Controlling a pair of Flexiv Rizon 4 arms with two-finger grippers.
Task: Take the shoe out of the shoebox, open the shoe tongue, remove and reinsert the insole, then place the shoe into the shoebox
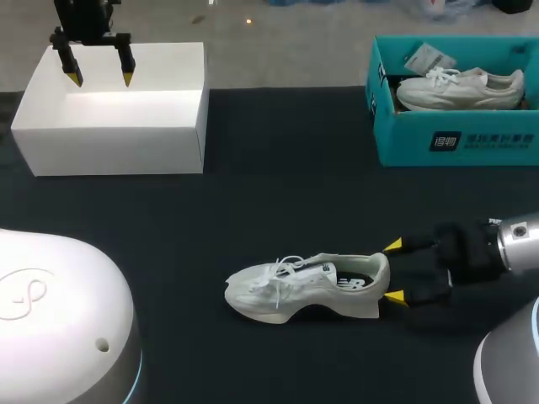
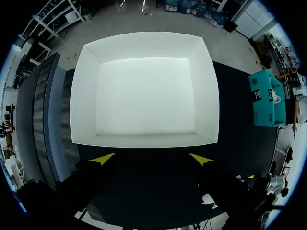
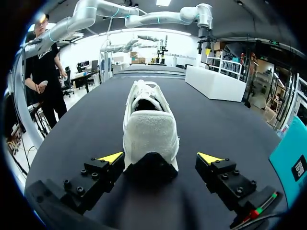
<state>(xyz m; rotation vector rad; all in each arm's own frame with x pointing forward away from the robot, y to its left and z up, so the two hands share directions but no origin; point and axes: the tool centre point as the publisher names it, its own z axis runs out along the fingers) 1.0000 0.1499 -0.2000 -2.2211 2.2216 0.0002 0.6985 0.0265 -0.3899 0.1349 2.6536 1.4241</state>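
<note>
White shoe (image 1: 307, 286) on black table (image 1: 278, 202), near middle, toe left, heel right. Right gripper (image 1: 393, 271) at heel, fingers spread, one yellow tip on each side of heel. Left gripper (image 1: 102, 78) far left, fingers spread, above white box (image 1: 109, 147). Teal shoebox (image 1: 455, 139) far right, second white shoe (image 1: 459, 88) inside.

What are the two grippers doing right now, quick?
Left gripper: open, holding nothing.
Right gripper: open, at the heel of the shoe, not gripping it.
</note>
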